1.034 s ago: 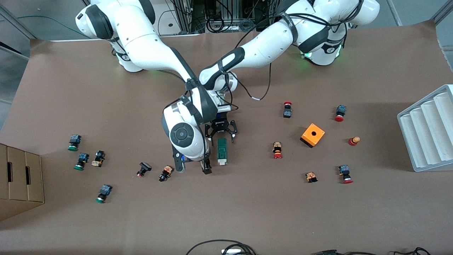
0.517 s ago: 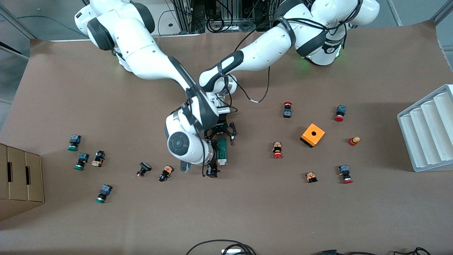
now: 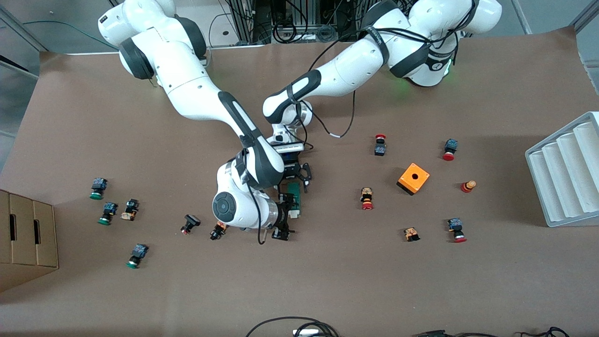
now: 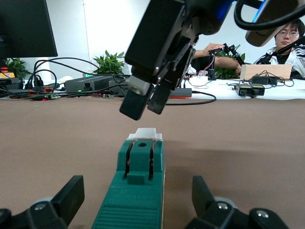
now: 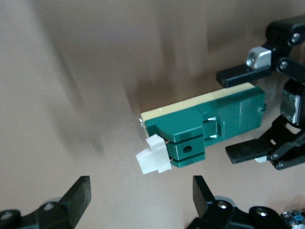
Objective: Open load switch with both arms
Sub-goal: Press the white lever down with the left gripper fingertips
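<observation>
The load switch (image 3: pixel 294 197) is a dark-green bar lying flat on the brown table, its white tab (image 3: pixel 294 214) at the end nearer the front camera. My left gripper (image 3: pixel 295 184) is open and low, its fingers (image 4: pixel 67 199) straddling the switch's farther end (image 4: pixel 136 191) with a gap on each side. My right gripper (image 3: pixel 286 218) is open beside the tab end. In the right wrist view the switch (image 5: pixel 209 125) and its tab (image 5: pixel 154 158) lie just ahead of the right gripper (image 5: pixel 141 196), with nothing between its fingers.
Small push buttons are scattered toward both ends of the table, the nearest (image 3: pixel 218 229) beside the right wrist. An orange box with a hole (image 3: pixel 413 178) stands toward the left arm's end. A cardboard box (image 3: pixel 25 234) and a white rack (image 3: pixel 566 173) sit at the table's ends.
The right arm's wrist has turned and dropped, bringing its gripper up to the switch's white tab end. The left gripper has stayed over the switch's farther end.
</observation>
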`<state>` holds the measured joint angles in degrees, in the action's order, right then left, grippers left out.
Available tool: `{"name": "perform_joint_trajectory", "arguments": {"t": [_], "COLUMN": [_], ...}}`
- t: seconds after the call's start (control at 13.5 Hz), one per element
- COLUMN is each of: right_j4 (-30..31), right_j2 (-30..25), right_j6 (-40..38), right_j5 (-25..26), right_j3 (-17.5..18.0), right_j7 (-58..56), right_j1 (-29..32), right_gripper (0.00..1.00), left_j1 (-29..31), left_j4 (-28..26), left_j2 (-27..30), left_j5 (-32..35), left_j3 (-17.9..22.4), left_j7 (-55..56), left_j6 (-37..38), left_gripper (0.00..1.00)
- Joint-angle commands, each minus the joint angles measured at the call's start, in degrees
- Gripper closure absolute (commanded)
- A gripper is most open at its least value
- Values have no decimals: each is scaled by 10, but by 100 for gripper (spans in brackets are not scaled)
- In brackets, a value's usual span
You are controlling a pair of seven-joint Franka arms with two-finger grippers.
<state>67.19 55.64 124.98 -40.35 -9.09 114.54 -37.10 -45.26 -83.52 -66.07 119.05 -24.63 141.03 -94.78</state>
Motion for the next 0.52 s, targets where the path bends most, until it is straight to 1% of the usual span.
{"name": "perform_joint_trajectory", "arguments": {"t": [0.0, 0.07, 0.15, 0.37, 0.44], "right_j4": [-26, -24, -23, -23, -23], "right_j2": [18, 18, 18, 17, 17], "right_j6": [-3, -6, -9, -20, -22], "right_j5": [-18, -18, -18, -18, -18], "right_j3": [3, 2, 2, 0, 0], "right_j7": [14, 14, 14, 14, 14], "right_j1": [3, 3, 3, 0, 0], "right_gripper": [28, 29, 37, 40, 46], "left_j1": [-4, -4, -6, -18, -22], "left_j4": [19, 18, 18, 13, 13], "left_j2": [-19, -19, -17, -13, -13], "left_j5": [7, 5, -1, -26, -32], "left_j3": [-3, -3, -4, -6, -6], "left_j7": [6, 6, 6, 7, 7], "left_j6": [7, 7, 8, 16, 21], "left_gripper": [1, 1, 1, 0, 0]}}
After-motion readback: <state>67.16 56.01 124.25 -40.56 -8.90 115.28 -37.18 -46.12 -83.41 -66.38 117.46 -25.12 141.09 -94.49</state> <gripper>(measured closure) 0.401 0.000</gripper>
